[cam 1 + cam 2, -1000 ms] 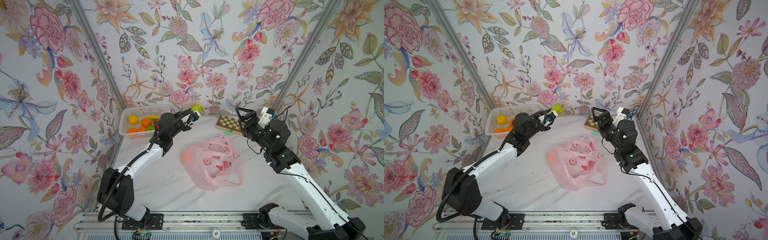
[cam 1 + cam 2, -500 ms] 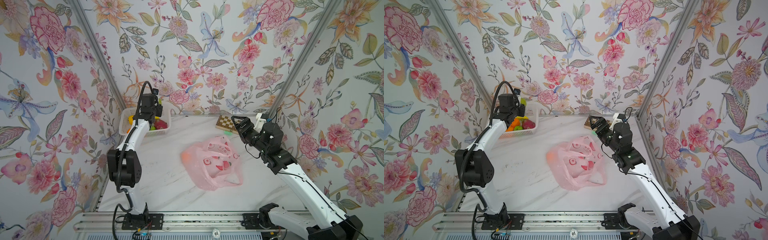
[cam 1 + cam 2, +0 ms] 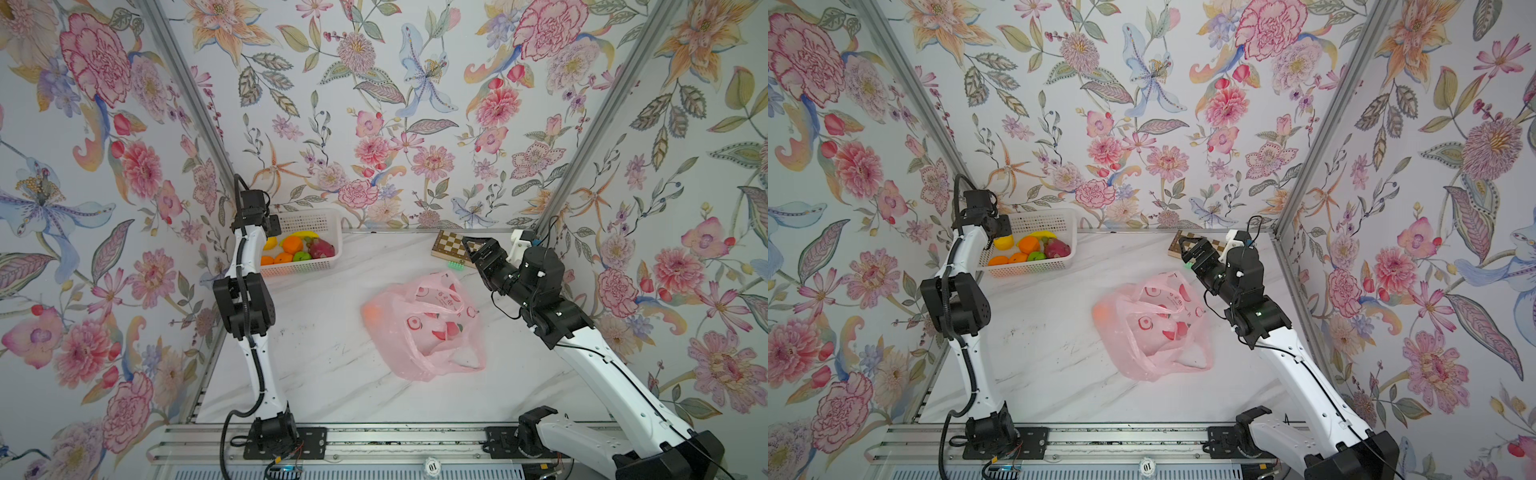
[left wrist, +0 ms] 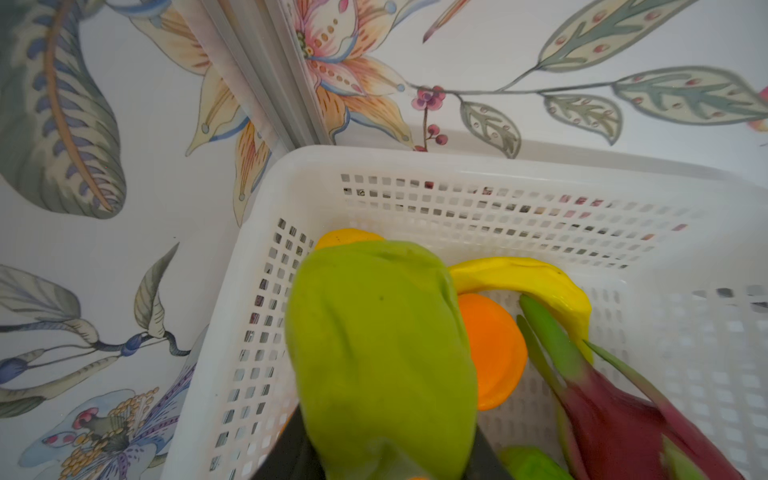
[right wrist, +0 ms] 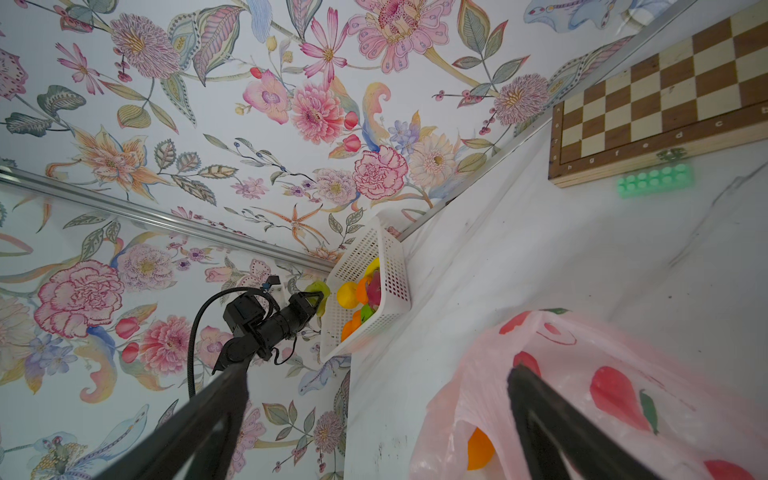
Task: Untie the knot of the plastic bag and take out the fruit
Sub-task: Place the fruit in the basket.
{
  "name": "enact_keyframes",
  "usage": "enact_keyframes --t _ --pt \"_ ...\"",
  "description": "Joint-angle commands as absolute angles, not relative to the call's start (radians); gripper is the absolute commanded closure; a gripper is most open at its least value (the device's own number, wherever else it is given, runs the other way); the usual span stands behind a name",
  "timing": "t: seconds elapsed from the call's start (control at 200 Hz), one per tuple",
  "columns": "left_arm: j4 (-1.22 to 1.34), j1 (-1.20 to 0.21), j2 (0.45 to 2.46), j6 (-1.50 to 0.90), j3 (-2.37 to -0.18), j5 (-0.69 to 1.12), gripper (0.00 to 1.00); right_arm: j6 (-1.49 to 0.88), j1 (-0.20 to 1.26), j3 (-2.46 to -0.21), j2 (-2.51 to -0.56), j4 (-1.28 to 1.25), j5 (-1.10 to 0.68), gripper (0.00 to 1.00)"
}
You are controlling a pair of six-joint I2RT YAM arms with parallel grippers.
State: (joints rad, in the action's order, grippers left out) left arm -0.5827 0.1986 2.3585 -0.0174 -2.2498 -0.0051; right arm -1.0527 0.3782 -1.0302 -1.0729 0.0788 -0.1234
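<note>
The pink plastic bag lies slumped in the middle of the table, its handles loose; no knot shows on it. One orange fruit shows through its film. My left gripper hangs over the left end of the white basket, towards the back, shut on a green fruit. My right gripper stands open and empty above the table, just beyond the bag's far right side.
The basket in the back left corner holds oranges, a dragon fruit, a green fruit and a yellow banana. A wooden chessboard and a small green brick lie at the back right. Walls close three sides.
My left arm has swung from the middle of the back to the basket, carrying the green fruit. My right gripper has shifted slightly down towards the bag, still open.
</note>
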Motion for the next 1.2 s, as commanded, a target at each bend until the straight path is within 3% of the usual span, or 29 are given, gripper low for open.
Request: enact_keyframes --t 0.0,0.145,0.33,0.39,0.646,0.811,1.191 --pt "-0.676 0.189 2.427 -0.017 -2.319 0.028 0.62 -1.032 0.373 -1.017 -1.055 0.088 -0.136 0.01" --pt "-0.678 0.189 2.444 -0.001 -2.307 0.040 0.56 -1.029 0.366 -1.013 -1.049 0.095 -0.136 0.01" --pt "-0.625 0.189 2.367 -0.018 -2.227 0.064 0.14 -1.029 0.359 -1.009 -1.048 0.097 -0.138 0.01" --pt "-0.611 0.189 2.329 -0.032 -2.195 0.069 0.08 -1.028 0.359 -1.012 -1.049 0.097 -0.142 0.01" --pt "-0.467 0.164 2.027 -0.153 -1.925 0.156 0.07 -0.981 0.352 -0.987 -1.030 0.160 -0.113 0.01" --pt "-0.318 0.086 1.784 -0.243 -1.709 0.342 0.07 -0.888 0.349 -0.933 -0.998 0.227 -0.085 0.05" --pt "-0.213 -0.340 1.416 -0.166 -1.383 0.392 0.07 -0.821 0.311 -0.793 -0.931 0.315 -0.011 0.08"
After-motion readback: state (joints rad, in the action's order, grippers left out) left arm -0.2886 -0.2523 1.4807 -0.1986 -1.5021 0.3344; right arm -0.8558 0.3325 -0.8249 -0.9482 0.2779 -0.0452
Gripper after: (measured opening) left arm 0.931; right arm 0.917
